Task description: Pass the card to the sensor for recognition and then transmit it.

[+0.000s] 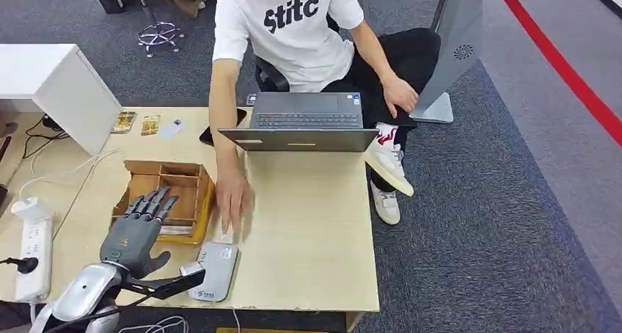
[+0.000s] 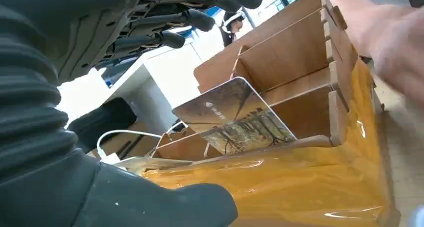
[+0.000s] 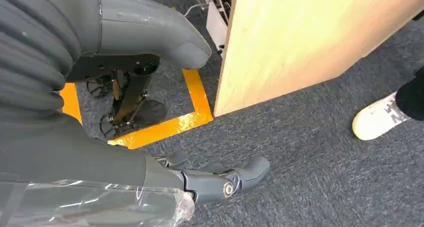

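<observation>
Left hand (image 1: 139,227) hovers with fingers spread, empty, above the divided box (image 1: 192,230). Card (image 2: 232,118) leans upright in a compartment: thin, stiff, light, probably slick; pinch its exposed upper edge.

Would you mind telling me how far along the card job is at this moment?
Nothing looks done yet. The card stands in the box, unheld. In hand: the left robot hand hovers open over the box. Left: gripping the card, presenting it to the sensor, and passing it on. The right robot hand hangs beside the table.

High head view over table (image 1: 315,223); close wrist views beside it.
</observation>
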{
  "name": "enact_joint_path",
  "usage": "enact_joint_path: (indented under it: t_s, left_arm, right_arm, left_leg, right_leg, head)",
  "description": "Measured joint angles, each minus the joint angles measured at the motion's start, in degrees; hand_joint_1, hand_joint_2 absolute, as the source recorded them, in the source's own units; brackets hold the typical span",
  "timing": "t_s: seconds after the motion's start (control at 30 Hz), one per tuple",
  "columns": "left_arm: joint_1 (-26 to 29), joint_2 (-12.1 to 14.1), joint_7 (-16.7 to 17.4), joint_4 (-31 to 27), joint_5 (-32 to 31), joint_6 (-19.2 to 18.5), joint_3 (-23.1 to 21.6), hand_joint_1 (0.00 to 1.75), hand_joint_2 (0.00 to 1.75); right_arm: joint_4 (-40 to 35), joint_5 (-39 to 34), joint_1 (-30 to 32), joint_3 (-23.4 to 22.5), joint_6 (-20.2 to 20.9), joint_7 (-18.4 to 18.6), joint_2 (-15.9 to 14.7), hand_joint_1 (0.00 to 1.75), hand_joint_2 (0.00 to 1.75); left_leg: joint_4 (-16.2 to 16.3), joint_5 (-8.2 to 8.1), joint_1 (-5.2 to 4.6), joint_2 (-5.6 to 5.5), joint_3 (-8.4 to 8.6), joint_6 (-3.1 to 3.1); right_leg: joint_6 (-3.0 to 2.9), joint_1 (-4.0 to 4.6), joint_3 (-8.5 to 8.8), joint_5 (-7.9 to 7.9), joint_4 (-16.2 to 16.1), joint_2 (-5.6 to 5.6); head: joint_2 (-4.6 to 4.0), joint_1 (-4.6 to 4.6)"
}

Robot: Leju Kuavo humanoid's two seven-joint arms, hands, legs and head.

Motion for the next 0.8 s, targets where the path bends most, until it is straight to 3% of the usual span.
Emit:
enact_joint_path:
  t_s: [0.1, 0.13, 0.17, 0.63, 0.8]
  left_arm:
    - [-0.1, -0.6, 0.4, 0.0, -0.5, -0.6, 0.0, 0.07, 1.75]
    - [-0.2, -0.8, 0.4, 0.0, -0.7, -1.0, 0.0, 1.62, 1.75]
    - [-0.3, -1.0, 0.4, -0.1, -0.7, -1.4, 0.0, 1.75, 1.75]
    - [-0.2, -1.4, 1.4, -2.2, -0.8, -4.0, 0.0, 1.75, 1.75]
    - [-0.3, -1.3, 3.8, -2.5, -6.3, -3.7, 0.0, 1.75, 1.75]
  right_arm:
    - [0.1, 0.0, 0.0, 0.1, -0.4, 0.0, 0.0, 0.00, 1.75]
    - [0.1, 0.0, 0.0, 0.1, -0.5, 0.0, 0.0, 0.00, 1.75]
    - [0.1, -0.1, -0.1, 0.1, -0.5, 0.0, 0.0, 0.00, 1.75]
    - [0.3, -0.2, -0.3, 0.1, -0.5, 0.2, 0.0, 0.00, 1.75]
    - [0.3, -0.7, -0.3, 0.1, -0.7, 0.3, 0.0, 0.00, 1.75]
  left_leg:
    - [0.0, 0.00, 0.00, 0.00, -0.01, 0.00]
    - [0.0, 0.00, 0.00, 0.00, -0.01, 0.00]
    - [0.0, 0.00, 0.00, 0.00, -0.01, 0.00]
    - [0.0, 0.00, 0.00, 0.00, -0.02, 0.00]
    - [0.0, 0.00, 0.00, 0.00, -0.01, 0.00]
  right_leg:
    - [0.00, 0.00, 0.00, 0.00, 0.0, 0.00]
    - [0.00, 0.00, 0.00, 0.00, 0.0, 0.00]
    - [0.00, 0.00, 0.00, 0.00, 0.0, 0.00]
    - [0.00, 0.00, 0.00, 0.00, 0.0, 0.00]
    - [0.00, 0.00, 0.00, 0.00, 0.0, 0.00]
  head:
    - [0.00, -0.02]
    - [0.00, -0.02]
    - [0.00, 0.00]
    - [0.00, -0.02]
    - [0.00, -0.02]
